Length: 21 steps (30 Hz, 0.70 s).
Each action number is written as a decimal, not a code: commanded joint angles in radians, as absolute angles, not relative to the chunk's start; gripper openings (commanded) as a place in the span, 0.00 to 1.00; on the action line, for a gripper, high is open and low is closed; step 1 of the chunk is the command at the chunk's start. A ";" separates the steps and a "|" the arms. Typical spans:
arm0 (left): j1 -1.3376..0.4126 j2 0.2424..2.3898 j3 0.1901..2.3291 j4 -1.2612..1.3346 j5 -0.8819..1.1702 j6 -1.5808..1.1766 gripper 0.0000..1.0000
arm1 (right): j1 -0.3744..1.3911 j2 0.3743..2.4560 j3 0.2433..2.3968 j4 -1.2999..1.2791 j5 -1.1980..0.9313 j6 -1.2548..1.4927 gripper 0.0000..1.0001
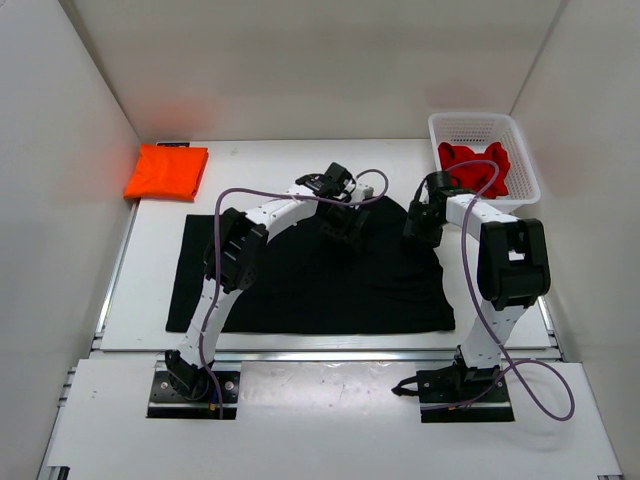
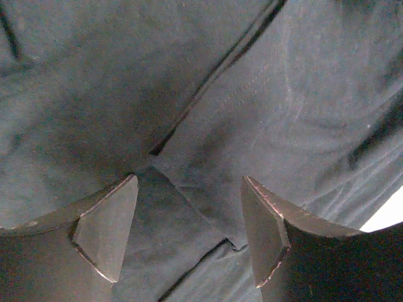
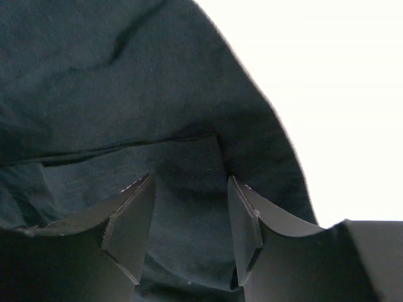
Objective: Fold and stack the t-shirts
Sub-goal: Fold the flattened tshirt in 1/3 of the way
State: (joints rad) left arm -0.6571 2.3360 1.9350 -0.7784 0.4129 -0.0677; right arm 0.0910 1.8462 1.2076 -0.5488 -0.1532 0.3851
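The black t-shirt (image 1: 310, 275) lies spread flat across the middle of the table. Both grippers hang low over its far edge. My left gripper (image 1: 346, 226) (image 2: 189, 189) is open above a folded hem corner of the black cloth (image 2: 208, 207), with nothing pinched between the fingers. My right gripper (image 1: 420, 224) (image 3: 191, 185) is also open, over the shirt's far right edge, and a flat strip of black cloth (image 3: 189, 214) lies in the gap between its fingers. The orange t-shirt (image 1: 166, 172) sits folded at the far left. The red t-shirt (image 1: 476, 168) is crumpled in the basket.
A white mesh basket (image 1: 520, 150) stands at the far right corner, close to the right arm. White walls close in the table on three sides. A bare strip of white table (image 3: 327, 94) runs between the black shirt and the basket.
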 commanded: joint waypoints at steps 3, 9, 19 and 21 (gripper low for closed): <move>-0.652 2.352 2.009 -0.739 0.367 -0.077 0.77 | 0.106 1.859 1.296 -0.569 -0.057 0.336 0.47; -0.647 2.355 1.988 -0.738 0.414 -0.071 0.71 | 0.123 1.878 1.304 -0.577 -0.005 0.357 0.49; -0.667 2.375 1.983 -0.733 0.459 -0.083 0.53 | 0.124 1.917 1.316 -0.558 -0.046 0.356 0.49; -0.670 2.381 1.980 -0.733 0.456 -0.075 0.50 | 0.132 1.916 1.312 -0.552 -0.055 0.350 0.47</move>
State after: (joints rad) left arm -0.6594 2.3760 1.9743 -0.7467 0.4206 -0.0795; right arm 0.1200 1.9057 1.2907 -0.5755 -0.0437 0.3618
